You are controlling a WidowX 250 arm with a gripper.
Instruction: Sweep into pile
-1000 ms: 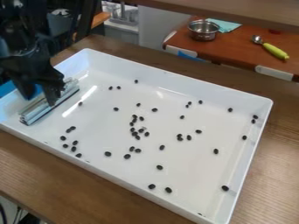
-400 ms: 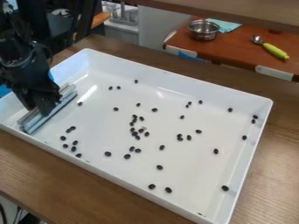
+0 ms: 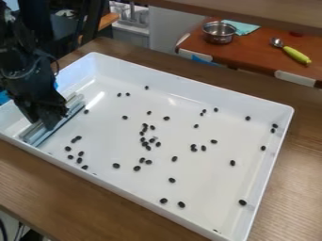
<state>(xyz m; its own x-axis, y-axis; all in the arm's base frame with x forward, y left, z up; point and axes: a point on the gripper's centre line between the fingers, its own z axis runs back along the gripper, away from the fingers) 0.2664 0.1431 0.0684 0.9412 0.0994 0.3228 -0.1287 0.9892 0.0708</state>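
The black gripper [image 3: 48, 120] hangs over the left end of the white tray, its tips at the middle of a long silver-white sweeping bar [image 3: 39, 137]. That bar lies slanted on the tray floor along the left wall. Whether the fingers grip it cannot be made out. Many small black pieces are scattered over the floor of the white tray [image 3: 207, 197], with a loose cluster [image 3: 145, 144] near the middle. One black piece [image 3: 86, 111] lies close to the bar's upper end, and several more sit to the right of its lower end.
The tray's raised walls surround the pieces, and it stands on a brown wooden table [image 3: 75, 197]. Behind, on a reddish-brown surface, are a metal pot [image 3: 219, 32], a teal cloth [image 3: 243, 28] and a spoon with a green handle [image 3: 295, 54].
The gripper has come lower and nearer the camera at the bar, covering more of its middle. The bar has shifted slightly; the black pieces look unmoved.
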